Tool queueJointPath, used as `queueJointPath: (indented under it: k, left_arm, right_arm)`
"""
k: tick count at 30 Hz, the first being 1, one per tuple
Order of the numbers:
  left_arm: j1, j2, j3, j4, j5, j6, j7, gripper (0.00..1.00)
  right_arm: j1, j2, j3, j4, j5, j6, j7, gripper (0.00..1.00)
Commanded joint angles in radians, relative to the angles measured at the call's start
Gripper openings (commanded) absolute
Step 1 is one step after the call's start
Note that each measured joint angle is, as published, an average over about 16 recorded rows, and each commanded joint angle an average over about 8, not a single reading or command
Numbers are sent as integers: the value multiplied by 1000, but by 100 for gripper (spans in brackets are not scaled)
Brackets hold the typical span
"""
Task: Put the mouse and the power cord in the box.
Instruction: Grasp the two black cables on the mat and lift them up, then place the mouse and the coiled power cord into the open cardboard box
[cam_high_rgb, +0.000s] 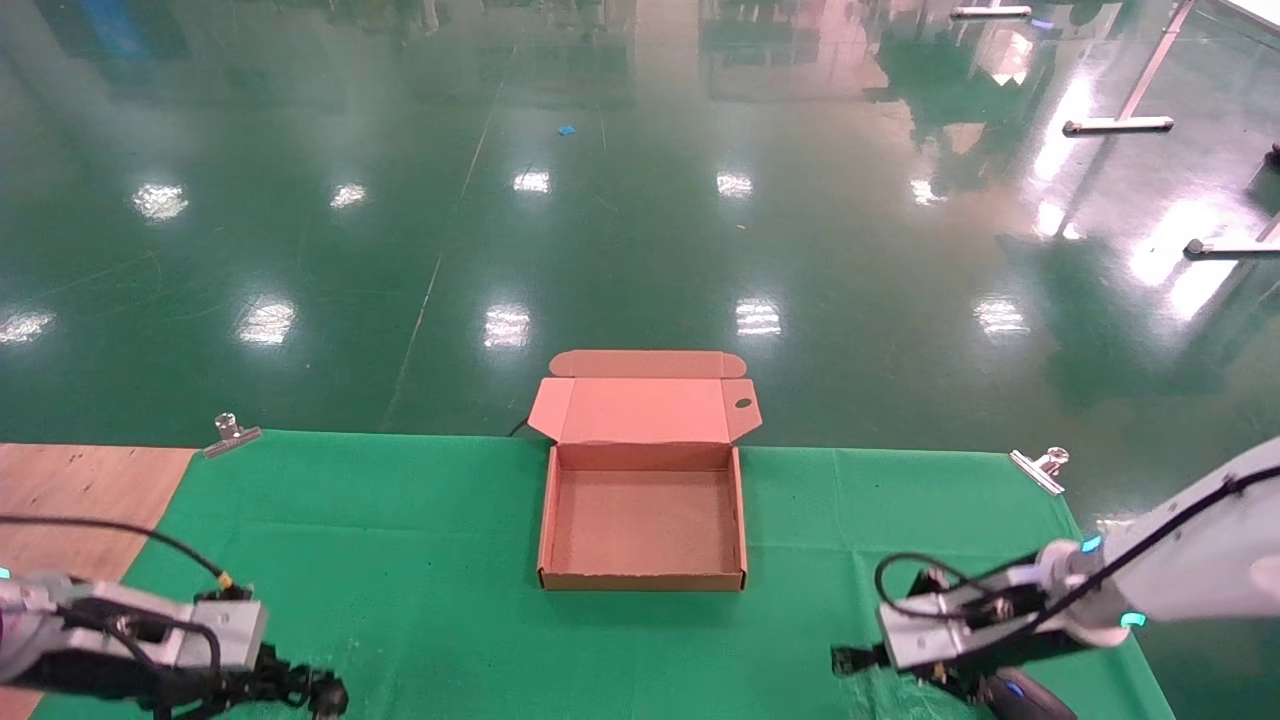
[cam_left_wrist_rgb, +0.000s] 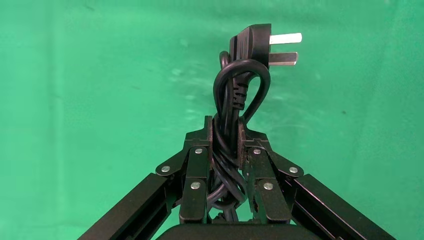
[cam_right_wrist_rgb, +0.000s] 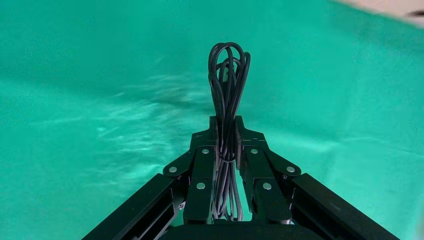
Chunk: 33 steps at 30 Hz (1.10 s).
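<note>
The box (cam_high_rgb: 560, 520) stands open and empty on the green cloth at the table's far middle, its lid (cam_high_rgb: 645, 405) folded back. At the near left, my left gripper (cam_high_rgb: 300, 692) (cam_left_wrist_rgb: 226, 132) is shut on the power cord (cam_left_wrist_rgb: 232, 95), a black bundle whose plug (cam_left_wrist_rgb: 252, 42) sticks out past the fingertips. At the near right, my right gripper (cam_high_rgb: 850, 660) (cam_right_wrist_rgb: 227, 131) is shut on the mouse's thin looped cable (cam_right_wrist_rgb: 228, 75). The mouse (cam_high_rgb: 1018, 695), black with a blue-lit wheel, shows under that wrist at the picture's lower edge.
Green cloth (cam_high_rgb: 400, 540) covers most of the table, held by metal clips at the far left (cam_high_rgb: 232, 434) and far right (cam_high_rgb: 1040, 468). Bare wood (cam_high_rgb: 80, 490) shows at the left. Beyond the far edge lies a glossy green floor.
</note>
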Motion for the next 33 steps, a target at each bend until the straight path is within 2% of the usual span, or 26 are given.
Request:
queueJointPath:
  k: [1, 10, 13, 17, 25, 33]
  left_arm:
    - [-21, -5, -1, -4, -1, 19, 1, 0]
    - [-179, 58, -11, -49, -15, 75, -30, 0]
    - [-230, 95, -20, -60, -28, 80, -47, 0]
    - [-292, 152, -35, -69, -50, 65, -67, 0]
    - [-364, 261, -59, -66, -79, -56, -67, 0]
    - [-340, 315, -74, -36, -99, -152, -53, 0]
  right_arm:
    - [17, 11, 6, 18, 8, -18, 4, 0]
    - [161, 31, 51, 182, 67, -119, 115, 0]
    - [211, 14, 60, 227, 73, -123, 158, 0]
    - [276, -31, 66, 246, 65, -90, 193, 0]
    - [340, -146, 65, 101, 47, 20, 155, 0]
    - [374, -181, 84, -65, 78, 50, 61, 0]
